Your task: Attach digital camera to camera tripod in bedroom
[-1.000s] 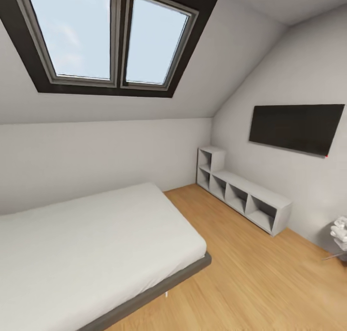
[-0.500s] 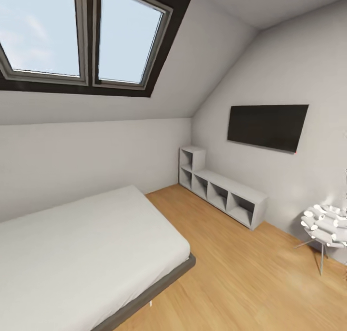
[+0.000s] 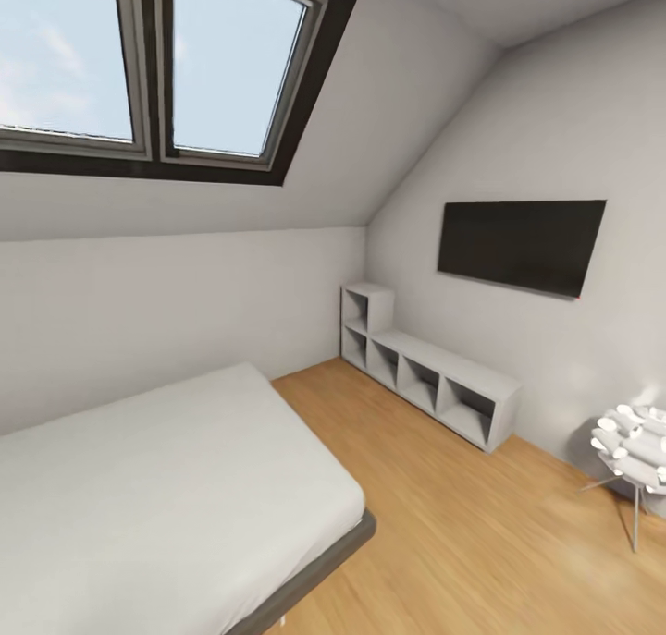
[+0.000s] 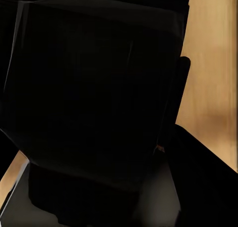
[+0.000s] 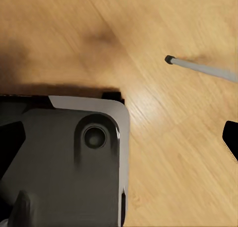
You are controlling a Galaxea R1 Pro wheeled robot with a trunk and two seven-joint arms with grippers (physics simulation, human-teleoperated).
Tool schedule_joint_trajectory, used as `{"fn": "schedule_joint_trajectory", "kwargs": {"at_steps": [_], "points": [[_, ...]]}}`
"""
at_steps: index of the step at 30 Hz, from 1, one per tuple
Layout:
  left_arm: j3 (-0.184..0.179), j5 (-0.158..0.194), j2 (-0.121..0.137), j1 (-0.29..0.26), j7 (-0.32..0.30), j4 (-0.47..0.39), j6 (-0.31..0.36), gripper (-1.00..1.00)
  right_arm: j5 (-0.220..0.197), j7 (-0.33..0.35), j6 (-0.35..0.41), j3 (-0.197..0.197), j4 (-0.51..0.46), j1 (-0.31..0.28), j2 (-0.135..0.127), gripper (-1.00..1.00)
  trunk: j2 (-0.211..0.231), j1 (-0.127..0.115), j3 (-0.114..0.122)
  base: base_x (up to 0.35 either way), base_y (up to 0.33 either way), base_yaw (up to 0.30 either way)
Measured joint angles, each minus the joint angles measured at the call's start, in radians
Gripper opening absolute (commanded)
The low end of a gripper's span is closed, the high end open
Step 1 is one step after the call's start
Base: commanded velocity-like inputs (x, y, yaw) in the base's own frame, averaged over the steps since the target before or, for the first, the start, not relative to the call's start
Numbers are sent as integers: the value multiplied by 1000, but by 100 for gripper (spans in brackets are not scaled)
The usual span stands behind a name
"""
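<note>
In the left wrist view a black boxy body, the digital camera (image 4: 94,88), sits right in front of the lens. A dark finger (image 4: 182,83) of my left gripper lies along its side, so the gripper looks shut on it. The right wrist view looks down at the wood floor (image 5: 173,138) beside my grey base (image 5: 74,157). A thin silver leg with a dark foot (image 5: 198,66) lies across that floor, and I cannot tell what it belongs to. The head view shows the bedroom, with the camera tripod out of view.
A grey-framed bed (image 3: 166,487) takes the near left. A white cube shelf (image 3: 425,376) runs along the right wall under a black wall screen (image 3: 518,245). A round white lamp on thin legs (image 3: 638,445) stands at the far right. Skylights (image 3: 139,62) are set overhead.
The head view has swung to the right and shifted slightly. The round lamp has come further into the picture at the right. Nothing in the room itself has moved.
</note>
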Motion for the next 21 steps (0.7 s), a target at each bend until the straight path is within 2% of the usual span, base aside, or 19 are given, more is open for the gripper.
{"fn": "schedule_joint_trajectory", "kwargs": {"at_steps": [4, 7, 11, 15, 16, 17, 21], "points": [[-1, -51, -4, 0, -1, 0, 2, -100, 0, 0, -1, 0, 0, 0, 1, 100, 0, 0, 0, 163, 0, 0], [-2, -111, -12, 0, -13, 0, 3, -100, -1, 0, -2, 0, 0, 0, 2, 100, 0, 0, 0, 28, 0, -33], [0, -124, -17, 0, -19, 0, 1, -100, -2, 0, -3, 0, 1, 0, 5, 100, 0, 0, 0, 48, 56, -191], [-1, -134, -28, 0, -21, 1, -1, -100, -3, 0, -3, 0, 0, 0, 7, 100, 0, 0, 0, 143, 208, -261], [-1, -143, -32, 0, -21, 1, -1, -100, -3, 0, -3, 0, 1, 0, 7, 100, 0, 0, 0, 141, 277, -283], [-2, -173, -38, 0, -21, 2, -1, -100, -3, 0, -3, 0, 0, 0, 7, 100, 0, 0, 0, 95, 193, -284], [0, -191, -40, 0, -20, 2, -1, -100, -3, 0, -4, 0, 1, 0, 7, 100, 0, 0, 0, 43, 88, -286]]}}
